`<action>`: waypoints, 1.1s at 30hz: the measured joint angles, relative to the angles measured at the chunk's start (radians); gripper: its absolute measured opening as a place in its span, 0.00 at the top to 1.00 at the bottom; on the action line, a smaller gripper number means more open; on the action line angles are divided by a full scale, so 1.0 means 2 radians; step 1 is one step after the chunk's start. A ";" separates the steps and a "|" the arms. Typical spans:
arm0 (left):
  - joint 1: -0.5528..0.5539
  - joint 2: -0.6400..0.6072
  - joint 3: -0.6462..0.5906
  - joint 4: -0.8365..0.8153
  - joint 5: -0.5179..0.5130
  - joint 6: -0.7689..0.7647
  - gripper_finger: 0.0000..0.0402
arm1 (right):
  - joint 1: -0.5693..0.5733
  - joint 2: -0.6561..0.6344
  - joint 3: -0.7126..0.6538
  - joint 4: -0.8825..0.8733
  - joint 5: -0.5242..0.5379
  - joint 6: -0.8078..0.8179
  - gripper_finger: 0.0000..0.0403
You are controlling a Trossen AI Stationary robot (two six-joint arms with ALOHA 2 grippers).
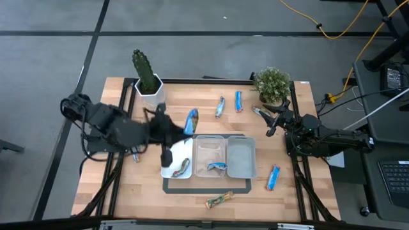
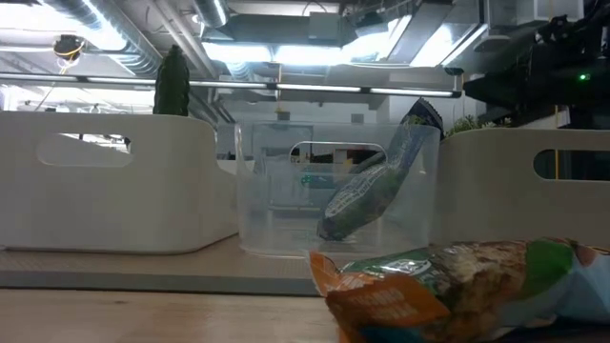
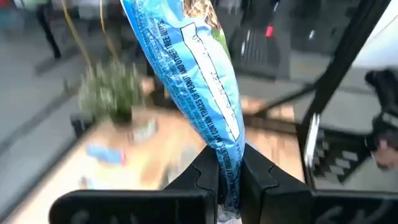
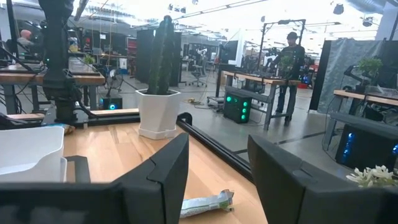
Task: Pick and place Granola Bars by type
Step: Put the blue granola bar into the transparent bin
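My left gripper point(image 1: 176, 128) is above the table's middle left, beyond the white tray point(image 1: 167, 171), shut on a blue granola bar point(image 1: 191, 120). My right gripper point(image 1: 271, 122) is open near the right far corner, with a greenish bar point(image 4: 208, 203) lying flat on the table just ahead of its fingers. Flat on the table lie a silvery bar point(image 1: 220, 107), a blue bar point(image 1: 238, 100), another blue bar point(image 1: 273, 177) and a gold-brown bar point(image 1: 219, 200). One bar point(image 1: 184, 167) lies in the white tray. A blue bar point(image 2: 376, 191) leans against the wall inside the clear tray point(image 1: 209, 144). My left gripper pinches the blue bar between its two fingers by one end of the wrapper point(image 3: 227, 171). The fingers point(image 3: 202, 177) come about level from the table's left and lie along the bar. The bar is lifted clear and sticks out ahead of the fingertips toward the table's right.
A grey tray point(image 1: 241, 167) sits to the right of the clear one, all three on a dark mat. A cactus in a white pot point(image 1: 148, 80) stands at the far left, a small leafy plant point(image 1: 273, 84) at the far right. People stand in the room beyond.
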 joint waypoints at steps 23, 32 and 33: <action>-0.053 0.006 -0.230 -0.016 0.036 -0.356 0.96 | 0.000 0.000 0.000 0.000 -0.002 0.001 0.58; 0.047 0.045 -0.243 0.181 0.142 -0.184 0.96 | 0.000 0.000 0.000 -0.006 -0.001 0.031 0.58; 0.055 0.049 -0.243 0.195 0.150 -0.178 0.96 | 0.000 0.000 0.000 -0.008 0.000 0.044 0.58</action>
